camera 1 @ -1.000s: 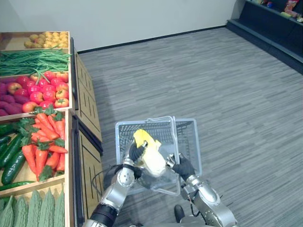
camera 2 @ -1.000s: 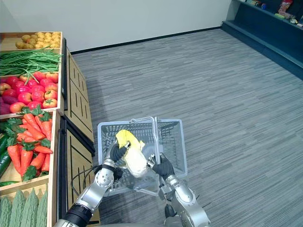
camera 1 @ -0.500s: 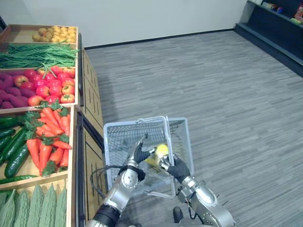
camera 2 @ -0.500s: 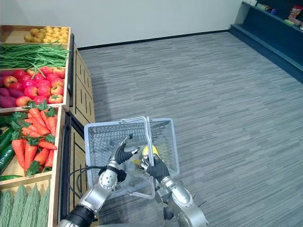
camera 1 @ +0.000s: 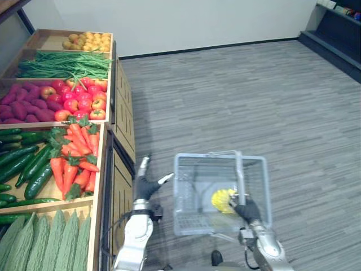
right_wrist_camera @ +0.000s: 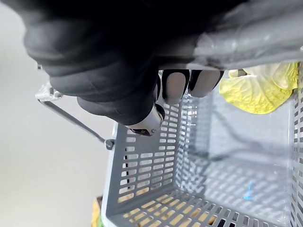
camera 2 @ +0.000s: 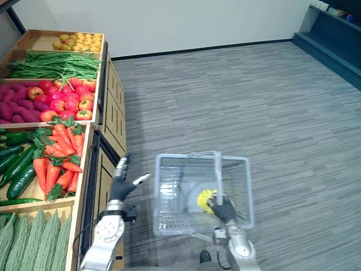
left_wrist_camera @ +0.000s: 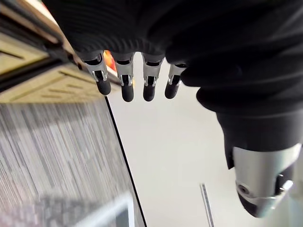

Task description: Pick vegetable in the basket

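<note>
A grey plastic basket (camera 1: 186, 195) hangs over the floor beside the produce stand. A yellow leafy vegetable (camera 1: 221, 199) lies inside it near the handle (camera 1: 239, 169), and it shows past the fingers in the right wrist view (right_wrist_camera: 260, 87). My right hand (camera 1: 246, 210) is curled round the basket's handle from the near side. My left hand (camera 1: 148, 184) is left of the basket and apart from it, fingers straight and pointing up. In the left wrist view the fingers (left_wrist_camera: 126, 87) are spread straight with nothing between them.
The wooden produce stand (camera 1: 121, 118) runs along the left with carrots (camera 1: 73, 155), cucumbers (camera 1: 25, 164), bitter gourds (camera 1: 51, 243), red apples (camera 1: 76, 101), green beans (camera 1: 65, 65) and potatoes (camera 1: 84, 40). A dark shelf (camera 1: 333, 39) lines the far right wall.
My left hand has let go of the yellow vegetable, which now lies in the basket. The hand has opened and drawn away to the left. The camera has shifted too.
</note>
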Available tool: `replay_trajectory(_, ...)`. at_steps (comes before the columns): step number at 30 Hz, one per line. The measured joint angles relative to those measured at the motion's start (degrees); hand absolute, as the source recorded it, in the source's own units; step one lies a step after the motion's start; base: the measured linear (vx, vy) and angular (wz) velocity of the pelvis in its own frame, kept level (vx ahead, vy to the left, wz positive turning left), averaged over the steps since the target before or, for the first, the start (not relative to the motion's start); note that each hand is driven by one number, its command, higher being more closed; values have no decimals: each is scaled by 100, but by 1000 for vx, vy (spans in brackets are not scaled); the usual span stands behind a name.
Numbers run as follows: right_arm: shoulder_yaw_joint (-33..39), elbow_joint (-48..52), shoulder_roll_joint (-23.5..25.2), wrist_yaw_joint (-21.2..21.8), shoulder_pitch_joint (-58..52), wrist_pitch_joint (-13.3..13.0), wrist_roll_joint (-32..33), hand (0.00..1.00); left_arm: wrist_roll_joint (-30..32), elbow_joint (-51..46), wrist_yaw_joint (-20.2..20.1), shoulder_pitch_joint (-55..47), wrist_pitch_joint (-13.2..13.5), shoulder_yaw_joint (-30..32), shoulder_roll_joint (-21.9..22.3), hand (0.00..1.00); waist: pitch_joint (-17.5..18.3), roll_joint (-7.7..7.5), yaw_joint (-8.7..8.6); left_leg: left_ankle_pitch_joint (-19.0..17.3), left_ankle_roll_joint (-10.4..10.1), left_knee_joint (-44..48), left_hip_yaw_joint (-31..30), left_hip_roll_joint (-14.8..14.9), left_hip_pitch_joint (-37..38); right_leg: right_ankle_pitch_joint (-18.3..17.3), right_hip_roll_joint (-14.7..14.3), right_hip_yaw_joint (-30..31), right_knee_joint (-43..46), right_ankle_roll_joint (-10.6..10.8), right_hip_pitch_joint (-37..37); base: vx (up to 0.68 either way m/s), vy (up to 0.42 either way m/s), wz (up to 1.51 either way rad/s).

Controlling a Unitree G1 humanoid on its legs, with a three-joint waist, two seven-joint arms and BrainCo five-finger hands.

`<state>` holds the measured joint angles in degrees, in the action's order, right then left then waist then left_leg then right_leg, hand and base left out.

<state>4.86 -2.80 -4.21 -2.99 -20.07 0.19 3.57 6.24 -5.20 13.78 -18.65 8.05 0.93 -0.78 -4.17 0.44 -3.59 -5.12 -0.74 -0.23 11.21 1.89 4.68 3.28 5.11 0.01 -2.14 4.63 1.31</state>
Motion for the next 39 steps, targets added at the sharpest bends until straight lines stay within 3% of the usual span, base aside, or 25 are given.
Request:
replay_trajectory(2,271,-114,145,-141,-90,4,-37,100,-234,-46,-2,-220,4,138,24,0,6,0,130,-5,1,-83,-21,4,29,-13,10,-32,0,19,45,-50,-4,7)
replay_trajectory(8,516,-144,333,-368,-241,5,-29,100,-452,-446,4,-523,100,201,179,0,-6,-29,178,-65,28,-27,-89,24,-43,-25,24,-213,0,35,60,-20,-18,10)
replay_trajectory(11,464,-154,483,-447,-253,6,-26,100,-455,-630,7,-501,124,192,191,0,-73,-157,256,-292,42,364,-77,19,-189,-322,101,-364,210,73,15,-25,-18,7)
replay_trajectory(13,422,-183,516,-449,-247,6,-35,100,-455,-671,9,-503,124,192,241,0,-118,-245,284,-542,38,803,-69,50,-341,-753,151,-459,754,132,-180,8,-2,17)
replay_trajectory(15,418,-224,500,-450,-225,6,-155,100,-453,-852,9,-520,123,177,276,0,-144,-270,295,-1153,50,1836,-68,149,-667,-1346,300,-639,1703,226,-471,71,47,28)
replay_trajectory(16,417,-238,494,-450,-215,6,-180,100,-450,-899,11,-509,123,177,276,0,-179,-275,290,-1302,63,2024,-86,165,-724,-1416,329,-659,2010,222,-527,112,103,8)
replay_trajectory(18,394,-260,498,-444,-111,15,-224,100,-445,-967,31,-510,122,144,278,0,-268,-244,360,-1598,212,2318,-131,209,-671,-1441,505,-810,3567,213,-1140,82,90,-2)
replay_trajectory(19,337,-273,511,-442,-85,18,-223,100,-441,-991,50,-503,123,127,242,0,-342,-151,320,-1680,314,2336,-213,211,-530,-1542,587,-891,4173,44,-1470,245,61,21)
replay_trajectory(20,317,-278,518,-441,-43,20,-221,100,-440,-997,83,-477,124,120,186,0,-342,-207,299,-1777,328,2319,-271,228,-409,-1685,586,-945,4240,-11,-1684,305,61,26)
replay_trajectory(24,389,-276,502,-452,95,16,-211,100,-445,-750,165,-167,125,112,105,0,-380,-148,276,-2064,204,2267,-597,441,-229,-1589,250,-906,3568,-50,-2387,418,-54,37)
replay_trajectory(25,444,-276,473,-455,117,17,-213,100,-440,-540,196,64,128,107,116,0,-429,-64,205,-2106,86,2153,-819,583,-28,-1243,-37,-684,2933,-54,-2558,526,-161,82)
replay_trajectory(26,461,-278,452,-456,101,17,-213,100,-431,-438,229,154,130,109,111,0,-439,-60,148,-2148,-36,2077,-988,622,137,-918,-144,-505,2452,-75,-2567,701,-247,108)
replay_trajectory(27,459,-279,394,-458,91,17,-213,100,-428,-311,260,225,129,103,124,0,-417,-88,92,-2214,-190,2095,-1174,731,302,-107,-251,-301,2267,-59,-2476,626,-209,78)
replay_trajectory(28,482,-290,288,-469,129,20,-204,100,-416,-151,259,270,117,89,185,0,-468,150,81,-2260,-273,2159,-1303,863,342,-252,-341,-491,2422,-130,-2399,595,-191,80)
replay_trajectory(29,484,-270,238,-509,222,30,-193,100,-391,-108,238,295,103,45,344,0,-477,255,131,-1797,-540,2387,-1449,954,315,-681,-206,-650,3070,-260,-2418,582,-185,69)
replay_trajectory(30,481,-210,214,-532,212,29,-192,100,-391,-133,255,290,108,-76,469,0,-504,220,93,-1380,-459,2601,-1454,838,377,-841,16,-731,3906,-340,-2589,554,-237,77)
replay_trajectory(31,431,-193,171,-537,194,8,-191,100,-388,-147,246,284,131,-115,450,0,-544,164,55,-1158,-488,2899,-1400,788,314,-1052,30,-863,4128,-237,-2678,521,-405,85)
replay_trajectory(32,308,-48,151,-542,108,11,-191,100,-394,-317,233,117,154,-90,399,0,-451,287,134,-495,-416,4302,-1195,1019,-183,-1228,-116,-1069,3225,-598,-2092,351,-348,55)
replay_trajectory(33,295,-30,103,-560,119,11,-191,100,-405,-329,245,87,159,-116,412,0,-468,427,196,-163,-312,4810,-1138,1216,-388,-1262,-227,-1186,3201,-642,-1953,358,-308,19)
replay_trajectory(34,293,-32,62,-563,162,14,-187,100,-409,-371,240,12,183,-107,390,0,-417,552,312,-199,-356,5461,-1018,1470,-701,-1329,-379,-1202,3012,-738,-1735,407,-133,-12)
replay_trajectory(36,355,158,125,-618,289,14,-101,100,-447,-381,230,-4,183,-102,420,0,-479,419,456,-443,-222,5808,-424,1664,-1304,-1335,-373,-1302,2371,-758,-1016,514,-160,18)
replay_trajectory(39,447,319,148,-691,157,-135,51,100,-450,-382,229,-5,183,-89,420,0,-475,289,441,-658,-115,5235,486,1799,-1732,-1336,-238,-1796,1823,-755,-190,420,-92,62)
